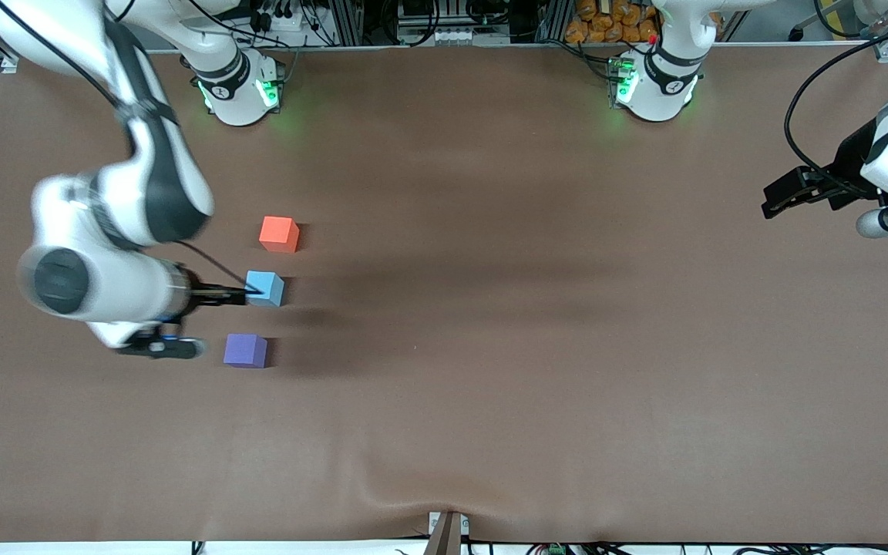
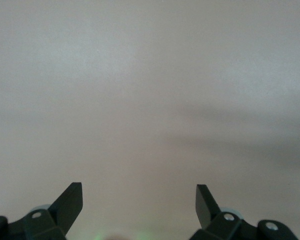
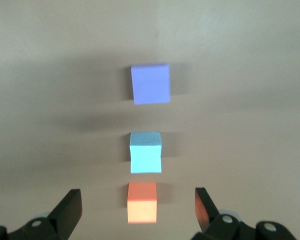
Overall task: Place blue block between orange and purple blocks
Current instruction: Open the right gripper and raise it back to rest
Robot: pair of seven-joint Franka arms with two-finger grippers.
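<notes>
Three small cubes lie in a row toward the right arm's end of the table. The orange block (image 1: 279, 233) (image 3: 141, 202) is farthest from the front camera and the purple block (image 1: 245, 350) (image 3: 150, 83) nearest. The blue block (image 1: 265, 288) (image 3: 145, 152) rests on the table between them, with a gap on each side. My right gripper (image 1: 237, 293) (image 3: 137, 192) hangs above the row, open and holding nothing. My left gripper (image 1: 779, 199) (image 2: 139, 189) waits over the left arm's end of the table, open, with only bare table under it.
The brown table mat (image 1: 490, 347) is wrinkled at its near edge (image 1: 382, 486). The two arm bases (image 1: 240, 89) (image 1: 656, 85) stand along the table's edge farthest from the front camera.
</notes>
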